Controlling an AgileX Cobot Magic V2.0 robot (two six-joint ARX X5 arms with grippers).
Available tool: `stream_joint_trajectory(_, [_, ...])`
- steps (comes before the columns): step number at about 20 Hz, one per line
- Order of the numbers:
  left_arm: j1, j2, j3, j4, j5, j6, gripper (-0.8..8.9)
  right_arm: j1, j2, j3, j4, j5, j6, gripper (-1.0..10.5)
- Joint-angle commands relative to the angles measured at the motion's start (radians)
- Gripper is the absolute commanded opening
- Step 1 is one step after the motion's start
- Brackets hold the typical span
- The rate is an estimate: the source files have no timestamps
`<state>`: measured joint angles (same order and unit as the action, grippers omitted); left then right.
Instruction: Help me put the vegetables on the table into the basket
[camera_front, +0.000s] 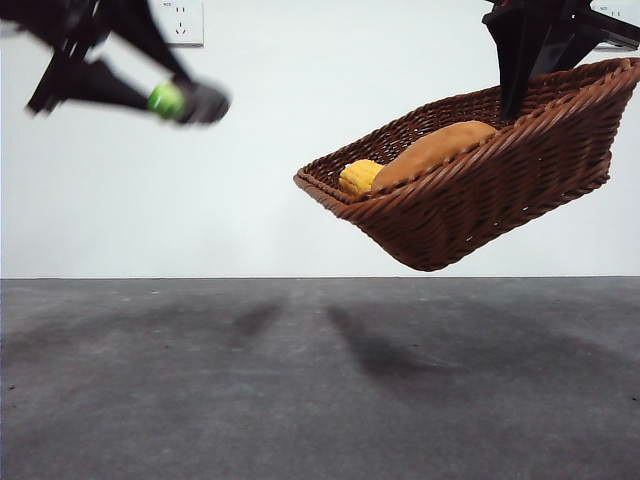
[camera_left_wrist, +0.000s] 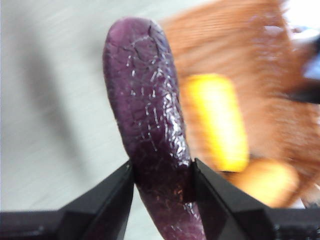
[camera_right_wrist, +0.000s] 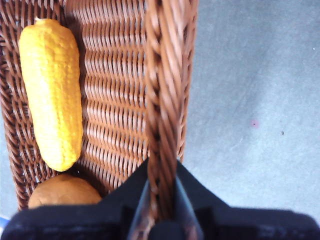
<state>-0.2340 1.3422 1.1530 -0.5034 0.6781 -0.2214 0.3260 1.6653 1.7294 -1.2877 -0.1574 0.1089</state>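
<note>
Your left gripper clamps eggplant midair, long axis pointing at basket. Right gripper pinches rim, basket tilted, potato and corn inside. Carry eggplant across.

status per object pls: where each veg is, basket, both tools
eggplant: held in the air by the left tool, outside the basket
basket: lifted off the table, tilted, rim clamped by the right tool
potato: lying in the basket
yellow piece: in the basket, beside the potato
</note>
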Motion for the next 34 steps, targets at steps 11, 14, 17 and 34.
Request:
stream_joint_trajectory(11, [-0.374, 0.034, 0.0, 0.203, -0.238, -0.256, 0.31, 0.034, 0.006, -0.001, -0.006, -0.131, 0.022, -0.2])
stream_joint_trajectory(14, [-0.374, 0.048, 0.0, 0.207, -0.238, -0.314, 0.32, 0.082, 0.006, -0.001, -0.018, -0.13, 0.023, -0.2])
stream_joint_trajectory(17, [-0.374, 0.049, 0.0, 0.205, -0.257, -0.337, 1.44, 0.129, 0.006, -0.001, -0.011, -0.131, 0.031, -0.2])
stream_joint_trajectory(34, [-0.368, -0.184, 0.002, -0.121, -0.422, 0.0, 0.77, 0.022, 0.043, -0.001, 0.008, -0.079, -0.014, -0.2])
